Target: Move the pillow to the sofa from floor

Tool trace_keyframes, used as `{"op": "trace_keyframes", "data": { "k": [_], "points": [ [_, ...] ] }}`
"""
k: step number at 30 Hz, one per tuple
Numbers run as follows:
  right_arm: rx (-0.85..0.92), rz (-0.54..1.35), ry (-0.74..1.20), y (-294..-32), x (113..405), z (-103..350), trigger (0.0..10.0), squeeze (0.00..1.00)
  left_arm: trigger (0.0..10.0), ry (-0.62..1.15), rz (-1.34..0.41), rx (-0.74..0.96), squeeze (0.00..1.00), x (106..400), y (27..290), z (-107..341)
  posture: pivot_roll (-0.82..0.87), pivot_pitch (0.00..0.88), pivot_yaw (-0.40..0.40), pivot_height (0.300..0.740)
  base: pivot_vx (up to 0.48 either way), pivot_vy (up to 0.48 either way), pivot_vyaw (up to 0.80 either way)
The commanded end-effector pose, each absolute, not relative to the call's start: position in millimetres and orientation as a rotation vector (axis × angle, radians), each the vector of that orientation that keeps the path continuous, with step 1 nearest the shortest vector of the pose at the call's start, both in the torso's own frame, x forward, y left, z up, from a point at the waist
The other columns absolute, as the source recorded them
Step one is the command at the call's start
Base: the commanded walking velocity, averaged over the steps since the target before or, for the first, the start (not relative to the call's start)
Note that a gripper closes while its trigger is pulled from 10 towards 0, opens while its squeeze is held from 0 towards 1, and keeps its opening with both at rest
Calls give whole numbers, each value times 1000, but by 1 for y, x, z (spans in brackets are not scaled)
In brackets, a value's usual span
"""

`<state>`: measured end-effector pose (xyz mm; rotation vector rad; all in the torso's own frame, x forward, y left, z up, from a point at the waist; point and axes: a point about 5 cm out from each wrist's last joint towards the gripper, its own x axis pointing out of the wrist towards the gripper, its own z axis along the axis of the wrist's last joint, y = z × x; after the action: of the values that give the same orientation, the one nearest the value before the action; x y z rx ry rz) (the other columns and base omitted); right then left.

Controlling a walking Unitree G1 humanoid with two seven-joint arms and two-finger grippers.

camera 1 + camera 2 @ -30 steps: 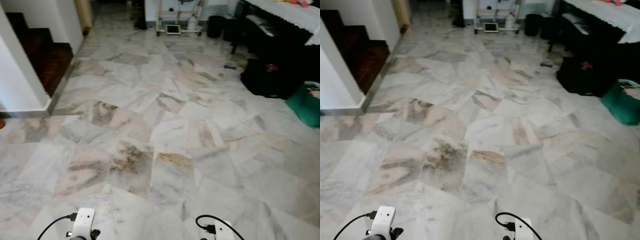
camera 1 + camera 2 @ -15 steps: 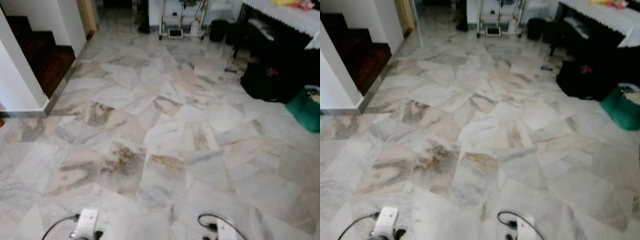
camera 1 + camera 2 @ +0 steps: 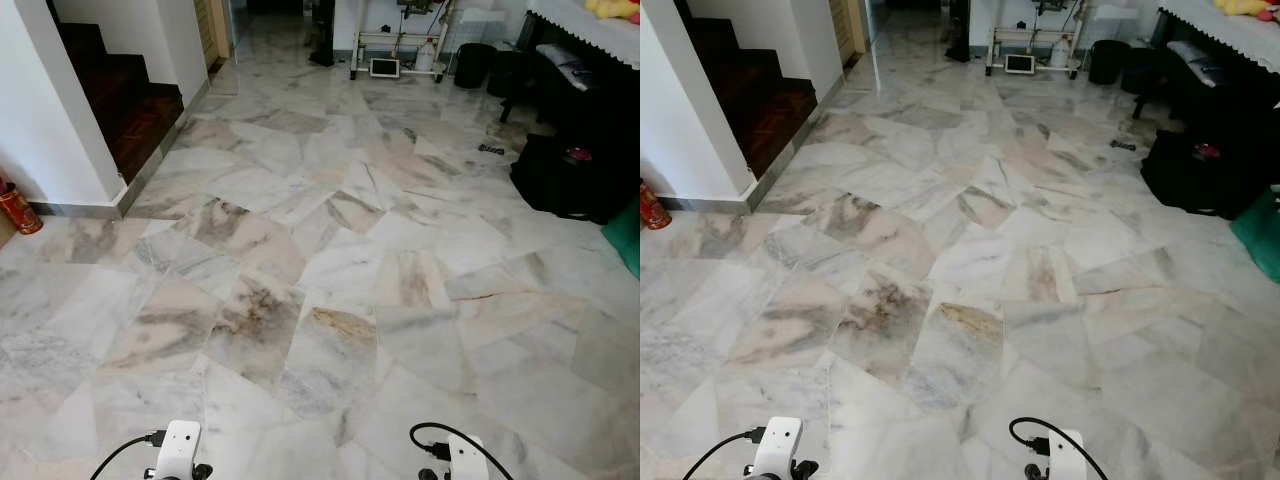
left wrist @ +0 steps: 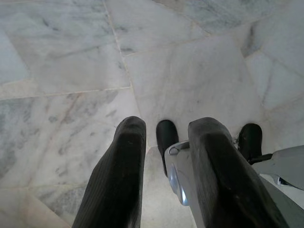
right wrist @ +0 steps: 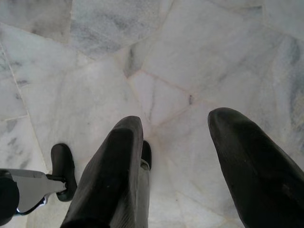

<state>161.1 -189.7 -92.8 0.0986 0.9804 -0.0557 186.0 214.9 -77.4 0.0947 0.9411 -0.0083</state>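
Nowhere to place the pillow with any certainty, so left unplaced. Closest in, left gripper [image 4: 166,127] hanging well above the marble floor [image 3: 330,250], jaws released with a narrow gap and nothing between them. Right gripper [image 5: 183,124] likewise well above the pale slabs, jaws released and spread wider, grasping nothing. Beneath both, rounded black feet [image 4: 166,137] of the robot planted on the stone.

Further out, broad irregular slabs veined in grey, pink and brown, running ahead across the room. Off to the robot's left, dark wooden stairs [image 3: 130,100] beside a white wall, with a red canister [image 3: 18,208] standing at the wall's foot. Off to the right, a black bag [image 3: 565,180] on the floor, a green item [image 3: 630,235] near it at the edge, and a surface draped in white cloth [image 3: 590,25] behind. Far ahead, a white cart [image 3: 395,50] and a black bin [image 3: 472,65] just beside it.
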Motion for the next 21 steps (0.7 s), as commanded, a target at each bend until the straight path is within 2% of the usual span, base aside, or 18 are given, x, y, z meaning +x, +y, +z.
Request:
{"op": "trace_keyframes", "data": {
  "k": [1, 6, 21],
  "points": [
    [110, -67, 980, -191, 163, -92, 10000, 0, 10000, 964, -4, 95, 0, 180, 220, -79, -58, 0, -48, 740, 0, 0, 0],
    [111, -61, 981, -187, 165, -92, 10000, 0, 10000, 970, 2, 106, 0, 177, 227, -79, -58, 0, -48, 740, 0, 0, 0],
    [114, -53, 996, -181, 163, -94, 10000, 0, 10000, 984, -13, 109, 0, 174, 219, -82, -55, 0, -51, 740, 0, 0, 0]
  ]
}}
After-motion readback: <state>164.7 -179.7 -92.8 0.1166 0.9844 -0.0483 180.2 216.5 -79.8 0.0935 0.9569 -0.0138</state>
